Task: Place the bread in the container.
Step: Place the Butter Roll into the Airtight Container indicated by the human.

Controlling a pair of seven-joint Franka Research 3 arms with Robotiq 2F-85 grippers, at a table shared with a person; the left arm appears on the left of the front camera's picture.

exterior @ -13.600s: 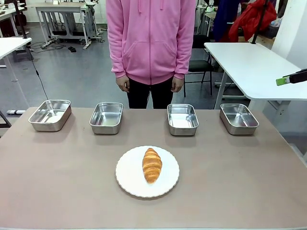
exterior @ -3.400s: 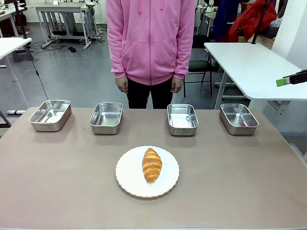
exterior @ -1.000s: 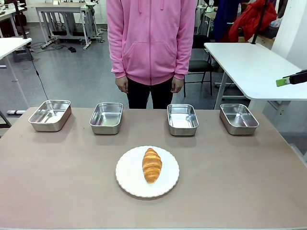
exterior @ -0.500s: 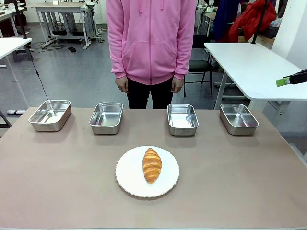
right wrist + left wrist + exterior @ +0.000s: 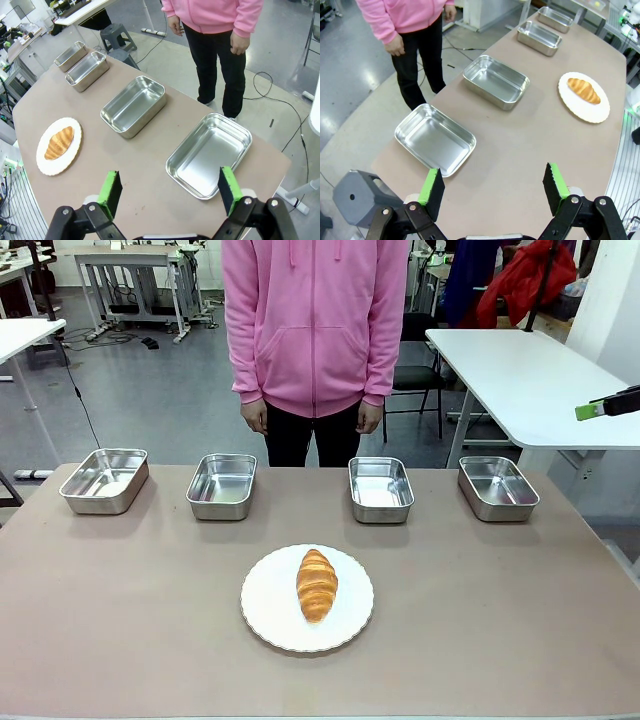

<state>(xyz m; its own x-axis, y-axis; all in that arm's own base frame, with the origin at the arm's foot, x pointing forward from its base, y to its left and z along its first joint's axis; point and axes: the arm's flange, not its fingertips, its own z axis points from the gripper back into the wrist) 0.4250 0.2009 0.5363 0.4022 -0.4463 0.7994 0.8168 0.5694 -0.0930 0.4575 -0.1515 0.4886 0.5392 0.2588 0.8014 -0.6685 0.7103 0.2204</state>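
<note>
left tool, right tool: wide, empty | I'd pinch golden-brown ridged croissant gently mid-body | lower into shiny rectangular steel pan, surface far edge

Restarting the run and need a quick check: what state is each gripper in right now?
Left gripper: open, holding nothing.
Right gripper: open, holding nothing.

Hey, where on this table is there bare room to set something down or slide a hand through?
Widest: bare table either side of the white plate, and the band between it and the four steel pans. Crowded along the far edge, where the pans line up.
</note>
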